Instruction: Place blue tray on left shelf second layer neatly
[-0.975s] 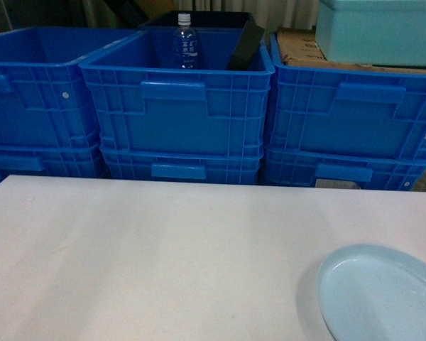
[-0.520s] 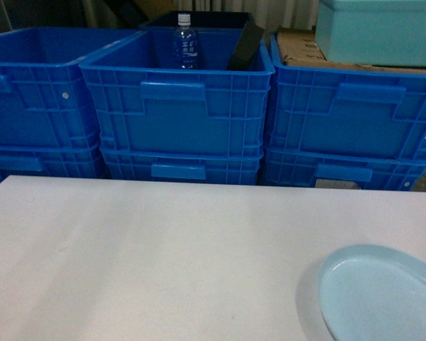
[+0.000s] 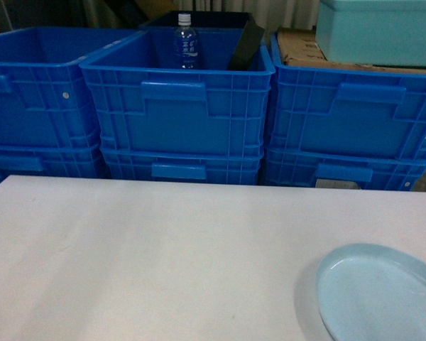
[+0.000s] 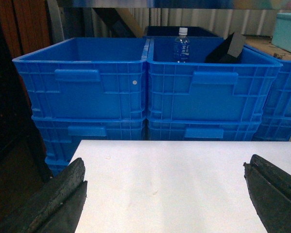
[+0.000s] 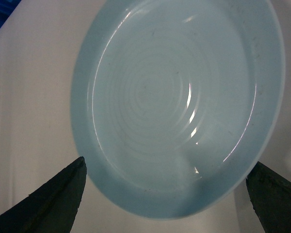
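Observation:
The blue tray [image 3: 380, 295] is a pale, round, shallow dish lying flat on the white table [image 3: 163, 256] at the front right, partly cut off by the frame. In the right wrist view the tray [image 5: 179, 102] fills most of the frame. My right gripper [image 5: 169, 165] is open, and its dark fingertips [image 5: 63, 194] stand on either side of the tray's near rim, the right one touching it. My left gripper [image 4: 165, 167] is open over the bare table near its left edge and holds nothing. The left shelf is out of view.
Stacked deep-blue crates [image 3: 177, 106] line the far side of the table. The middle one holds a water bottle [image 3: 185, 42] and a black block [image 3: 245, 44]. A pale blue box [image 3: 380, 32] sits on cardboard on the right crate. Past the table's left edge the floor is dark [image 4: 19, 160].
The tray has shifted very slightly to the left in the head view. A dark speck now shows at the frame's lower right edge. The crates have not moved.

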{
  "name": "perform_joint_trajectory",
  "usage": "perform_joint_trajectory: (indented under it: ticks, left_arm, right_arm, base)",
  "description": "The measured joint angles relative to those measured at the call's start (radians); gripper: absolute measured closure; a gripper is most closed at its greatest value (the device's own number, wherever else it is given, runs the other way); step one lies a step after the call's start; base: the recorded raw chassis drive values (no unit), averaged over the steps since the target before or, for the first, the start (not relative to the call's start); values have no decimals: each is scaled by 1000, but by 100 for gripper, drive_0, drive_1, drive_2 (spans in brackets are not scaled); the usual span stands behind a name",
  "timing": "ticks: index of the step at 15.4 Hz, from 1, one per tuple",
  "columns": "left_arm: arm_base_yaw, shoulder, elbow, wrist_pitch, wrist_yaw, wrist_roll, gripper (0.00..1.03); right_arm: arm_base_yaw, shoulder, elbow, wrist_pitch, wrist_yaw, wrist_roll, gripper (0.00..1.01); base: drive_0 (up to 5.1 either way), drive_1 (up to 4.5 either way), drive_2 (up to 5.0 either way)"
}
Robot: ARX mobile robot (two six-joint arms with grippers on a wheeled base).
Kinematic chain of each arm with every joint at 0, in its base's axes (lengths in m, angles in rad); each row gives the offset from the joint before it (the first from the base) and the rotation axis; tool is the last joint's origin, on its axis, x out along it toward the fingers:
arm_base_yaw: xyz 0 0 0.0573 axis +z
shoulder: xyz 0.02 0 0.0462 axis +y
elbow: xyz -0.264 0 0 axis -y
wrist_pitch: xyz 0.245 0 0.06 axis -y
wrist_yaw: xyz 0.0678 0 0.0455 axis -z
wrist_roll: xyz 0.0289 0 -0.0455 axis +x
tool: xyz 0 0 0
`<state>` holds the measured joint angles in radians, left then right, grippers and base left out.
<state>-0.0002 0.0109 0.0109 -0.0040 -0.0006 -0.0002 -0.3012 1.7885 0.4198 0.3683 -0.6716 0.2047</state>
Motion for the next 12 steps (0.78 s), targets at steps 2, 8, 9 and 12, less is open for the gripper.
perform_joint_trajectory:
  ticks: [2,8,9,12]
  left_arm:
    - [0,0,0,0,0,0,5]
    - [0,0,0,0,0,0,5]
    - [0,0,0,0,0,0,5]
    - [0,0,0,0,0,0,5]
  right_arm:
    - [0,14,-11,20,10,12,3]
    - [-32,116,-40,136,40,20,52]
    - [-43,122,-45,138,39,20,61]
    - [-74,141,-66,154,32,19,97]
  base:
    - [0,0,0]
    - [0,0,0]
    - [0,0,0]
    - [0,0,0]
